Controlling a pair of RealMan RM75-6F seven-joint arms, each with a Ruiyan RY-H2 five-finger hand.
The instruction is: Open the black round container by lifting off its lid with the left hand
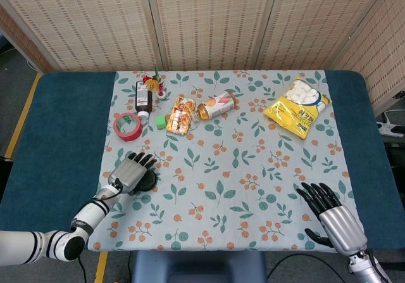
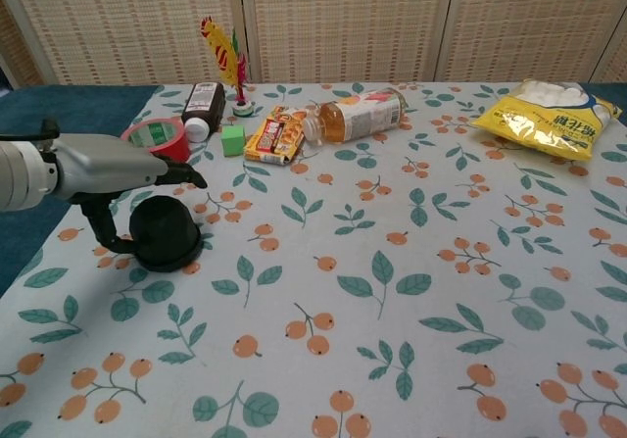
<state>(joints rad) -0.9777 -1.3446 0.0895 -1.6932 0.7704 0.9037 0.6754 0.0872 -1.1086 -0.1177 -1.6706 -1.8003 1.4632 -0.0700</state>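
Note:
The black round container point(image 2: 167, 234) stands with its lid on at the front left of the leaf-patterned cloth; the head view shows only its right part point(image 1: 149, 180). My left hand point(image 2: 116, 168) hovers over its left side, fingers point(image 2: 182, 174) stretched out above the lid and apart from it. The thumb point(image 2: 99, 230) hangs down beside the container's left wall; I cannot tell whether it touches. In the head view the left hand point(image 1: 129, 173) covers most of the container. My right hand point(image 1: 334, 218) hovers open near the front right edge, fingers spread, holding nothing.
Behind the container lie a red tape roll point(image 2: 157, 138), a dark bottle point(image 2: 202, 103), a green cube point(image 2: 232, 140), a snack packet point(image 2: 277, 134) and a drink bottle on its side point(image 2: 358, 115). A feather toy point(image 2: 223, 54) stands at the back. A yellow bag point(image 2: 549, 115) lies far right.

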